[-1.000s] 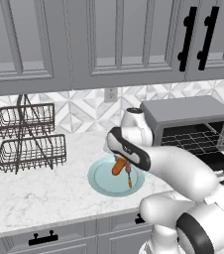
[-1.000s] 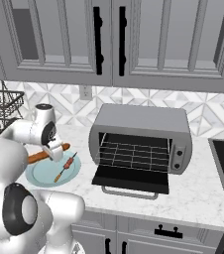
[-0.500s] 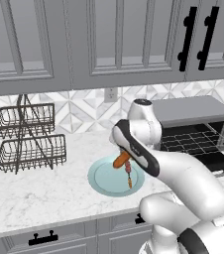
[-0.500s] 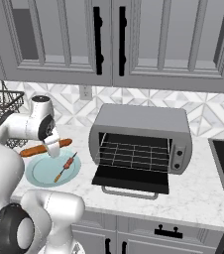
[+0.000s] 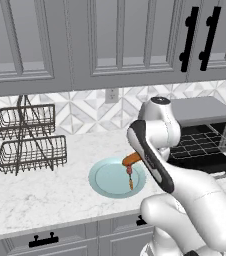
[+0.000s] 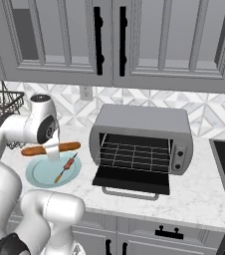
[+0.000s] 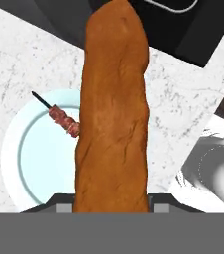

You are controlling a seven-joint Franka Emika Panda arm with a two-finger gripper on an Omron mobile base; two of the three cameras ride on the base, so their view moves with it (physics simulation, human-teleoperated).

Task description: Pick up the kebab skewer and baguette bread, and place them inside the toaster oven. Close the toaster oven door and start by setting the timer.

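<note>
gripper (image 6: pixel 52 149): squeezing the baguette bread (image 6: pixel 51 148) near its middle
bread: hanging above the pale blue plate (image 6: pixel 35 173); looking light, stiff, crumbly
kebab skewer (image 6: pixel 66 168): lying below the gripper
toaster oven (image 6: pixel 142 145): sitting open

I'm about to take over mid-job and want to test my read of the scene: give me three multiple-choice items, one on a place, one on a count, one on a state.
1. Where is the slim kebab skewer with reddish chunks?
A. on the pale blue round plate
B. on the oven rack
C. in the wire basket

2. How many tiers of baskets does the dark wire rack have?
A. one
B. two
C. four

3. The grey toaster oven's dark glass door is
A. shut
B. folded down open
C. missing

Answers:
1 A, the kebab skewer lies on the plate.
2 B, the wire rack holds two baskets.
3 B, the door lies flat before the toaster oven.
</note>
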